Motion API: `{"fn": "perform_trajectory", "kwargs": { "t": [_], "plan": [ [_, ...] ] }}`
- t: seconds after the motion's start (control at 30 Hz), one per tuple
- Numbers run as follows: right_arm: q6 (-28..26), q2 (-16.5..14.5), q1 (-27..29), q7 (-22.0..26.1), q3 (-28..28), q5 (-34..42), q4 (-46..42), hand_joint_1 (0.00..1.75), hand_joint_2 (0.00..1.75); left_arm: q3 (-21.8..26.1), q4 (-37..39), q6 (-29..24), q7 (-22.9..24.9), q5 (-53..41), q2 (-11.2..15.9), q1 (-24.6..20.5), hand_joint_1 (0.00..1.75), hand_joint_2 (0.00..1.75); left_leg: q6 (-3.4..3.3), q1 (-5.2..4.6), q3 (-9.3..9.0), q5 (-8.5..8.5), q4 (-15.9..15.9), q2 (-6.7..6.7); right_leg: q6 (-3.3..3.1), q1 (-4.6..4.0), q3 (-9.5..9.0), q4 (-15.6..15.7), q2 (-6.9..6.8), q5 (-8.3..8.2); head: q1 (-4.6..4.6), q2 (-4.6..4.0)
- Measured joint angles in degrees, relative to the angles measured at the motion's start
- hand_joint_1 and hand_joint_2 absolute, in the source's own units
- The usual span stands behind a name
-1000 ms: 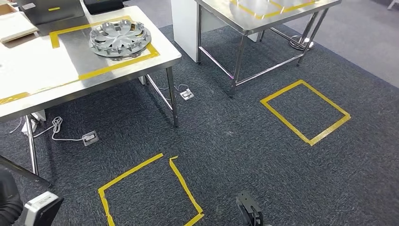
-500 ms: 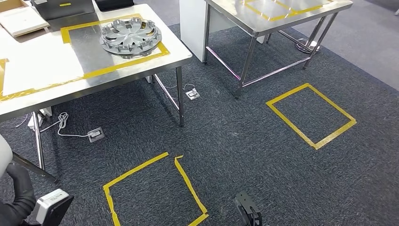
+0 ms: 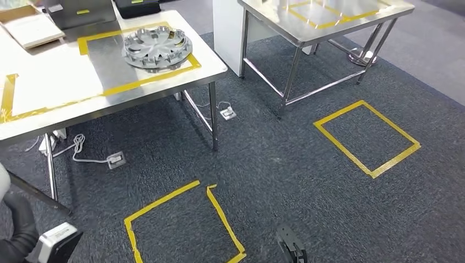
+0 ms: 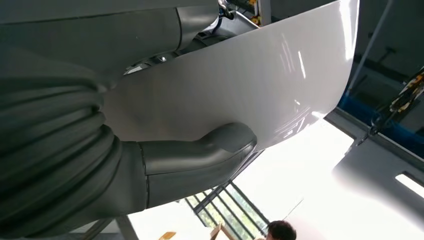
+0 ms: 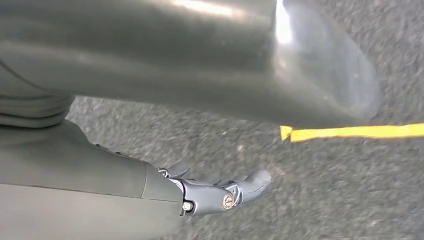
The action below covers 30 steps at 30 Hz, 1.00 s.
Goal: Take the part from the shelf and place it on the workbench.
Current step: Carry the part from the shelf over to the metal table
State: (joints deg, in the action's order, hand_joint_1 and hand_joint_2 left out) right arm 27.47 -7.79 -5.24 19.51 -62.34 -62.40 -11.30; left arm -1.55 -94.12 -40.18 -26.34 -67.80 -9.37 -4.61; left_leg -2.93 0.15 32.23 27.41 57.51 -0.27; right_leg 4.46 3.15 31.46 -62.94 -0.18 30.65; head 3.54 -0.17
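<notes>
Nearest, the right hand (image 3: 289, 247) hangs low over the dark carpet (image 3: 285, 164), its fingers (image 5: 250, 184) held loosely straight and apart with nothing in them, close to a strip of yellow tape (image 5: 350, 132). The left hand (image 4: 200, 160) shows its thumb lying against a glossy white panel (image 4: 260, 85); I cannot tell whether the fingers are spread or curled. On the floor just ahead is a taped square (image 3: 181, 224), with a second one (image 3: 366, 137) further off to the right. Beyond the near square stands the workbench (image 3: 66, 93), cables and small boxes (image 3: 116, 160) under it. The part (image 3: 157, 48), a silver wheel cover, lies flat on the bench inside a yellow tape frame near its far right corner. Another steel table (image 3: 307, 27) stands farther back.
</notes>
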Motion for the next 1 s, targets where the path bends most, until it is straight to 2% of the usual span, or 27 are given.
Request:
{"fn": "perform_trajectory", "kwargs": {
  "t": [0.07, 0.1, 0.13, 0.17, 0.2, 0.23, 0.27, 0.3, 0.33, 0.4, 0.43, 0.47, 0.5, 0.53, 0.57, 0.6, 0.63, 0.67, 0.7, 0.73, 0.8, 0.83, 0.87, 0.9, 0.93, 0.97, 1.0],
  "plan": [
    [0.2, 0.0, 0.1, -0.1, 0.0, -0.1, 0.0, 0.0, 0.0, 0.1, 0.0, 0.0, -0.8, 0.4, -0.1, 0.1, 1.75, 1.75, -0.23, -0.3, -0.73, 0.44, 0.0, 0.04, -0.6, -0.55, 5.4, -7.7, 0.14, 2.75, 0.06, 0.0],
    [0.4, 0.0, 0.3, -0.3, 0.0, -0.2, 0.0, 0.0, 0.0, 0.1, 0.0, 0.0, -1.2, 0.7, -0.1, 0.3, 1.75, 1.75, -0.2, -0.47, -1.07, 0.73, 0.1, 0.0, -0.73, -0.76, 7.81, -10.5, 0.17, 3.42, 0.1, 0.0],
    [0.5, 0.0, 0.5, -0.4, 0.0, -0.3, 0.0, 0.0, 0.0, 0.2, 0.0, 0.0, -1.6, 0.9, -0.2, 0.5, 1.75, 1.75, -0.06, -0.6, -1.48, 1.09, 0.1, -0.08, -0.87, -0.91, 9.27, -11.2, 0.17, 3.16, 0.1, 0.0],
    [0.6, 0.0, 0.7, -0.6, 0.0, -0.2, 0.0, 0.0, 0.0, 0.2, 0.0, 0.0, -1.9, 1.0, -0.2, 0.6, 1.75, 1.75, 0.2, -0.67, -2.01, 1.49, 0.1, -0.17, -1.02, -1.01, 9.66, -9.9, 0.17, 2.0, 0.1, 0.0],
    [0.6, 0.0, 0.8, -0.8, 0.0, -0.2, 0.0, 0.0, 0.0, 0.3, 0.0, 0.0, -2.1, 1.1, -0.2, 0.7, 1.75, 1.75, 0.51, -0.68, -2.64, 1.99, 0.2, -0.25, -1.26, -1.06, 9.07, -6.8, 0.16, -0.01, 0.11, 0.0],
    [0.6, 0.0, 1.0, -1.0, 0.0, -0.1, 0.0, 0.0, 0.0, 0.4, 0.1, 0.0, -2.2, 1.1, -0.2, 0.7, 1.75, 1.75, 0.88, -0.69, -3.19, 2.58, 0.3, -0.3, -1.52, -1.1, 8.06, -2.9, 0.11, -2.78, 0.12, 0.0],
    [0.6, 0.0, 1.1, -1.3, 0.0, -0.1, 0.0, 0.0, 0.0, 0.4, 0.1, 0.0, -2.2, 1.1, -0.2, 0.7, 1.75, 1.75, 1.27, -0.75, -3.76, 3.3, 0.5, -0.36, -1.84, -1.21, 7.11, 0.3, 0.01, -4.59, 0.09, 0.0],
    [0.6, 0.0, 1.2, -1.5, 0.0, 0.0, 0.1, 0.0, 0.0, 0.5, 0.2, 0.0, -2.2, 1.0, -0.2, 0.8, 1.75, 1.75, 1.67, -0.78, -4.18, 4.11, 0.6, -0.39, -2.19, -1.39, 6.27, 2.4, -0.09, -5.72, 0.07, 0.0],
    [0.6, 0.0, 1.3, -1.7, 0.0, 0.0, 0.1, 0.0, 0.0, 0.5, 0.2, 0.0, -2.1, 0.9, -0.3, 0.8, 1.75, 1.75, 2.12, -0.8, -4.85, 4.64, 0.9, -0.4, -2.6, -1.53, 5.65, 3.4, -0.11, -5.91, 0.05, 0.0],
    [0.7, -0.1, 1.2, -2.1, 0.0, 0.1, 0.2, 0.0, 0.0, 0.6, 0.2, 0.0, -2.0, 0.8, -0.4, 0.6, 1.75, 1.75, 3.06, -0.65, -5.37, 4.52, 2.3, -0.35, -3.54, -1.74, 4.33, 3.5, 0.05, -4.66, 0.06, 0.0],
    [0.7, -0.1, 1.2, -2.2, 0.0, 0.1, 0.2, 0.0, 0.0, 0.6, 0.2, 0.0, -1.9, 0.8, -0.4, 0.4, 1.75, 1.75, 3.49, -0.52, -4.8, 3.59, 4.4, -0.28, -4.04, -1.67, 3.43, 3.7, 0.13, -4.17, 0.01, 0.0],
    [0.6, -0.1, 1.1, -2.3, 0.0, 0.1, 0.2, 0.0, 0.0, 0.6, 0.2, 0.0, -1.8, 0.8, -0.5, 0.3, 1.75, 1.75, 3.85, -0.41, -3.08, 2.52, 7.3, -0.19, -4.47, -1.64, 2.48, 3.8, 0.17, -3.63, -0.13, 0.0],
    [0.6, -0.1, 1.1, -2.5, 0.0, 0.2, 0.2, 0.0, 0.0, 0.6, 0.2, 0.0, -1.7, 0.7, -0.5, 0.3, 1.75, 1.75, 4.18, -0.29, -0.58, 1.88, 10.8, -0.1, -4.8, -1.55, 1.35, 3.9, 0.2, -3.03, -0.22, 0.0],
    [0.5, -0.1, 1.1, -2.7, 0.0, 0.1, 0.2, 0.0, 0.0, 0.6, 0.3, 0.0, -1.6, 0.7, -0.4, 0.4, 1.75, 1.75, 4.46, -0.18, 2.16, 1.95, 14.1, -0.05, -5.02, -1.51, 0.38, 4.1, 0.19, -2.28, -0.35, 0.0],
    [0.4, -0.1, 1.1, -2.9, -0.1, 0.1, 0.2, 0.0, 0.0, 0.6, 0.3, 0.0, -1.5, 0.6, -0.4, 0.5, 1.75, 1.75, 4.67, -0.08, 4.97, 3.39, 16.6, -0.03, -5.13, -1.47, -0.64, 4.3, 0.24, -1.45, -0.39, 0.0],
    [0.3, -0.1, 1.2, -3.1, -0.1, 0.0, 0.2, 0.0, 0.0, 0.6, 0.4, 0.0, -1.3, 0.5, -0.4, 0.6, 1.75, 1.75, 4.86, 0.03, 7.51, 5.89, 17.9, -0.02, -5.11, -1.38, -1.8, 4.4, 0.34, -0.52, -0.35, 0.0],
    [0.3, -0.2, 1.3, -3.2, -0.1, 0.0, 0.2, 0.0, 0.0, 0.6, 0.4, 0.0, -1.1, 0.5, -0.4, 0.6, 1.75, 1.75, 4.96, 0.11, 9.44, 8.5, 17.9, -0.01, -5.01, -1.25, -3.05, 4.5, 0.46, 0.51, -0.36, 0.0],
    [0.3, -0.3, 1.4, -3.2, -0.1, 0.0, 0.2, 0.0, 0.0, 0.6, 0.4, 0.0, -1.0, 0.4, -0.4, 0.7, 1.75, 1.75, 5.03, 0.18, 10.89, 10.39, 16.8, 0.0, -4.85, -1.06, -4.44, 4.6, 0.62, 1.61, -0.36, 0.0],
    [0.3, -0.4, 1.5, -3.2, -0.1, 0.0, 0.2, 0.0, 0.0, 0.6, 0.4, 0.0, -0.8, 0.3, -0.4, 0.8, 1.75, 1.75, 5.1, 0.22, 11.75, 10.19, 14.5, 0.04, -4.61, -0.83, -5.9, 4.6, 0.78, 2.78, -0.36, 0.0],
    [0.3, -0.5, 1.5, -3.2, -0.1, 0.0, 0.2, 0.0, 0.0, 0.6, 0.5, 0.0, -0.6, 0.2, -0.3, 0.9, 1.75, 1.75, 5.13, 0.27, 12.14, 7.01, 11.3, 0.2, -4.33, -0.62, -7.2, 4.8, 0.88, 3.96, -0.4, 0.0],
    [0.3, -0.6, 1.5, -3.2, -0.1, 0.0, 0.2, 0.0, 0.0, 0.6, 0.6, 0.0, -0.1, -0.3, -0.1, 1.2, 1.75, 1.75, 4.94, 0.27, 12.24, -3.75, 4.7, 1.0, -3.68, -0.59, -9.68, 5.2, 1.04, 6.41, -1.01, 0.0],
    [0.3, -0.6, 1.5, -3.2, -0.1, -0.1, 0.2, 0.0, 0.0, 0.6, 0.6, 0.0, 0.1, -0.5, 0.0, 1.3, 1.75, 1.75, 4.59, 0.24, 11.96, -7.47, 3.0, 1.3, -3.28, -0.76, -11.07, 6.0, 1.05, 7.32, -1.29, 0.0],
    [0.3, -0.6, 1.4, -3.2, -0.1, -0.1, 0.2, 0.0, 0.0, 0.6, 0.6, 0.1, 0.4, -0.7, 0.0, 1.4, 1.75, 1.75, 4.13, 0.26, 11.52, -8.8, 2.2, 1.42, -2.84, -0.97, -12.15, 6.1, 1.08, 7.35, -1.48, 0.0],
    [0.3, -0.7, 1.4, -3.2, -0.1, -0.1, 0.2, 0.0, 0.0, 0.6, 0.5, 0.1, 0.6, -0.9, 0.1, 1.3, 1.75, 1.75, 3.55, 0.28, 10.57, -7.88, 2.6, 1.27, -2.43, -1.11, -12.53, 5.4, 1.1, 6.35, -1.43, 0.0],
    [0.3, -0.7, 1.3, -3.2, -0.1, -0.1, 0.2, 0.0, 0.0, 0.6, 0.4, 0.0, 0.9, -1.1, 0.1, 1.2, 1.75, 1.75, 3.05, 0.36, 9.51, -6.98, 2.4, 0.95, -2.13, -1.12, -12.01, 3.2, 1.06, 4.55, -1.07, 0.0],
    [0.3, -0.7, 1.1, -3.2, -0.1, -0.2, 0.2, 0.0, 0.0, 0.6, 0.3, 0.0, 1.2, -1.2, 0.1, 1.1, 1.75, 1.75, 2.6, 0.41, 8.24, -6.1, 2.1, 0.76, -1.96, -1.11, -10.12, -0.6, 1.0, 2.52, -0.79, 0.0],
    [0.3, -0.7, 1.0, -3.2, -0.1, -0.3, 0.2, 0.0, 0.0, 0.6, 0.2, 0.0, 1.4, -1.4, 0.2, 1.0, 1.75, 1.75, 2.15, 0.37, 6.8, -5.14, 1.9, 0.64, -1.99, -1.12, -7.46, -4.8, 0.9, 1.38, -0.51, 0.0]
  ]
}}
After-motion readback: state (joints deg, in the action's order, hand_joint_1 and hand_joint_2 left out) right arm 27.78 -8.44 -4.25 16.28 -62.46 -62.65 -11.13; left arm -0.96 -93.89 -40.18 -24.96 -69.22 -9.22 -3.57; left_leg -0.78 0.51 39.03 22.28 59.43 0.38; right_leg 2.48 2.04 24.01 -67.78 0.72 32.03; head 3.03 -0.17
